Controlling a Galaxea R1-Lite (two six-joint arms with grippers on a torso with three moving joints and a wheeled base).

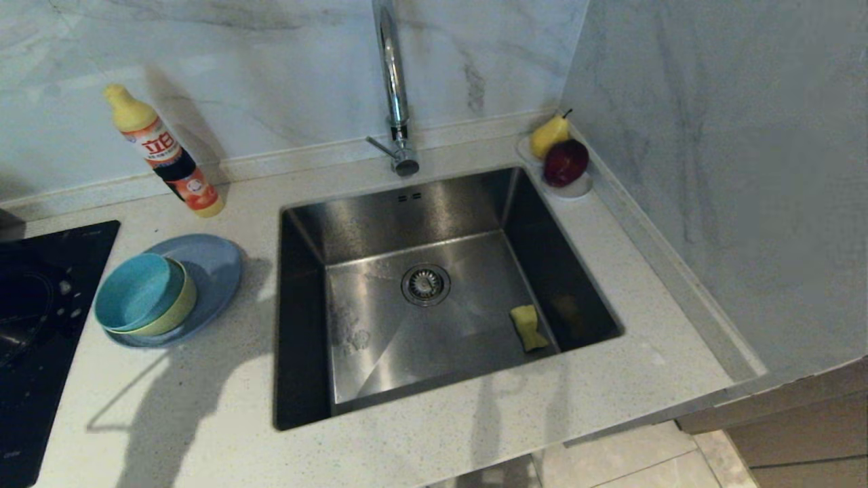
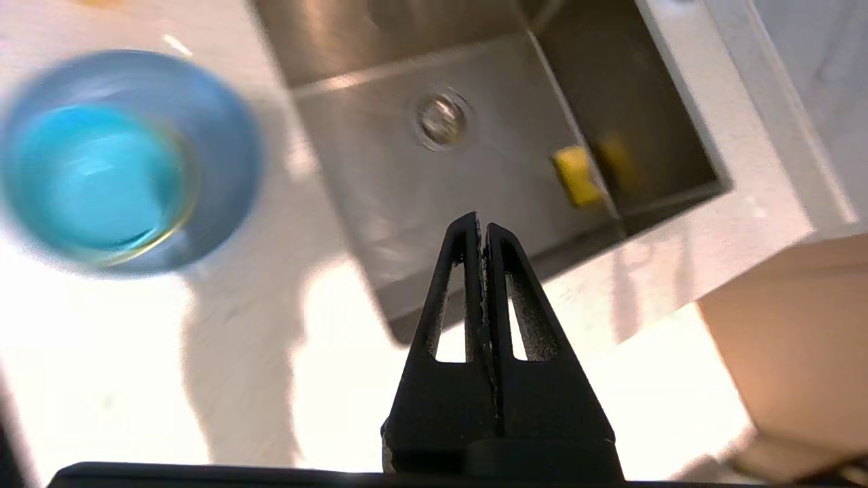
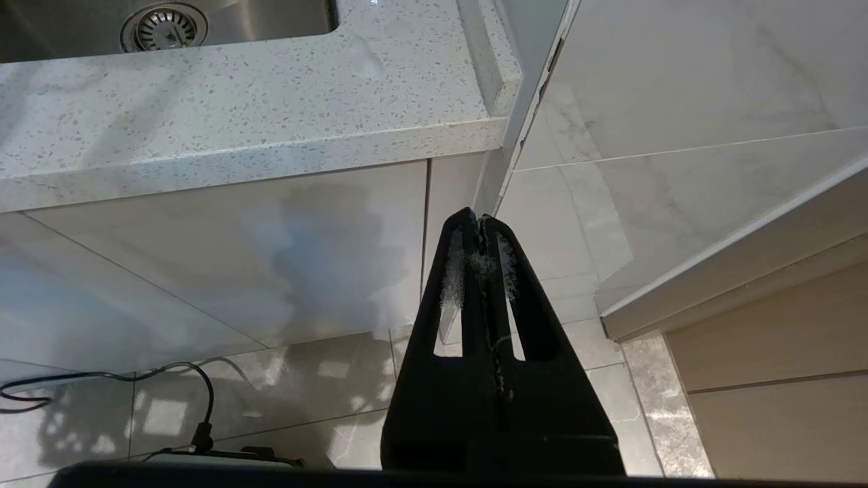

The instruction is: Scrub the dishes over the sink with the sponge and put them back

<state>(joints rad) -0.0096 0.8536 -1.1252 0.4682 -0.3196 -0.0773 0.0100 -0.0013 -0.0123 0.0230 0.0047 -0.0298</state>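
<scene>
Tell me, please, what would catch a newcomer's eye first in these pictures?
Probably the steel sink in the middle of the pale counter, with a yellow sponge lying by its right wall. Left of it, the teal bowl sits nested in the yellow bowl on the grey-blue plate.

My right gripper, black, two tapered fingers pressed together, holds nothing and hangs past the front edge of the speckled white stone countertop, over glossy pale floor tiles. At 11 o'clock I see a corner of the stainless-steel sink with its round drain strainer. Black cable at 8 o'clock. Beige cabinet front at 4 o'clock.
</scene>
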